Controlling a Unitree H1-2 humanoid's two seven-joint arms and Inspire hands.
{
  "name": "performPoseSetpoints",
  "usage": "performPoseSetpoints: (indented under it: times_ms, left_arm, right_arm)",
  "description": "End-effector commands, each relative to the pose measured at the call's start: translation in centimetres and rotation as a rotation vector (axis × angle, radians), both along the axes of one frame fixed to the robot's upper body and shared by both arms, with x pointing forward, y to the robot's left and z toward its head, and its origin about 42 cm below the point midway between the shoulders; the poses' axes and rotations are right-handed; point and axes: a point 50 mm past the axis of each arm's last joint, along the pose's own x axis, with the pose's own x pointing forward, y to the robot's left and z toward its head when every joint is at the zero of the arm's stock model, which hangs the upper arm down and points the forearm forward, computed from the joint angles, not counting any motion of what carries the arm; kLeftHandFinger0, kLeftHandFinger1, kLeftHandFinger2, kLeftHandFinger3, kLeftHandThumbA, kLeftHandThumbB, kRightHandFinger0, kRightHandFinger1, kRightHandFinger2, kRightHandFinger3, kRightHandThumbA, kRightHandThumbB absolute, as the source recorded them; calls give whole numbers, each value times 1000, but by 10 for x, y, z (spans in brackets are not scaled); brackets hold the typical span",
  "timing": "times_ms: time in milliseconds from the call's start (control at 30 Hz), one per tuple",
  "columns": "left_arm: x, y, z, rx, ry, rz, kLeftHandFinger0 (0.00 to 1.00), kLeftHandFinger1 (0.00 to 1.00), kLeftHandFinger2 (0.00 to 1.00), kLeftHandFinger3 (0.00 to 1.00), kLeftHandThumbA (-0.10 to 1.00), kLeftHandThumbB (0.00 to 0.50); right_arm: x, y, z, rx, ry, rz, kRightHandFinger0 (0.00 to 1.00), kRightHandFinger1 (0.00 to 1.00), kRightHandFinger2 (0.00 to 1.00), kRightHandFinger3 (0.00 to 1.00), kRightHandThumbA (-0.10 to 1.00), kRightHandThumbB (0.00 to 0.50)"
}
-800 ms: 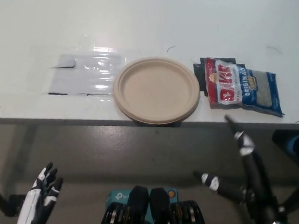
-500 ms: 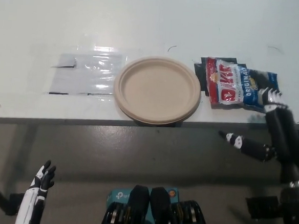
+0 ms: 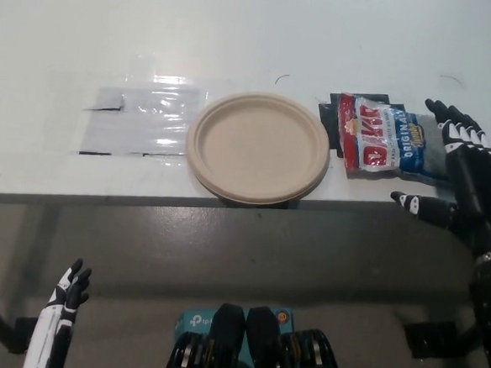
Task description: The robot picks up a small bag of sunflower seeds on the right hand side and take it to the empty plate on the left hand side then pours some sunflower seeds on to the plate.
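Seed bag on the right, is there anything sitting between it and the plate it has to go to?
Nothing visible does. The seed bag lies flat on the table just right of the empty plate, with only a narrow gap between them. The open right hand is at the bag's right end; the left hand rests low.

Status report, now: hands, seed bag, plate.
Right hand open, at the seed bag's right end, no grip yet. Left hand resting low, below table edge. Seed bag flat on table, right of empty plate. Nothing between them.
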Motion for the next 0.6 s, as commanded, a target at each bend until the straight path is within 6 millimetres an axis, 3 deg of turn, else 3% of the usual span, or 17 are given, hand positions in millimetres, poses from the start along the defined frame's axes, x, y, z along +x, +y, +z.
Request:
performPoseSetpoints:
  times_ms: [0,367,567]
  left_arm:
    - [2,4,10,3,-64,-6,1000,1000,1000,1000,1000,0]
    - [-2,5,8,-16,-53,-7,1000,1000,1000,1000,1000,0]
    - [-4,6,9,-22,-50,-3,1000,1000,1000,1000,1000,0]
  right_arm:
    - [16,-5,22,-49,-63,-34,1000,1000,1000,1000,1000,337]
    - [31,-2,21,-60,-77,-42,1000,1000,1000,1000,1000,337]
    - [38,2,20,-68,-80,-53,1000,1000,1000,1000,1000,312]
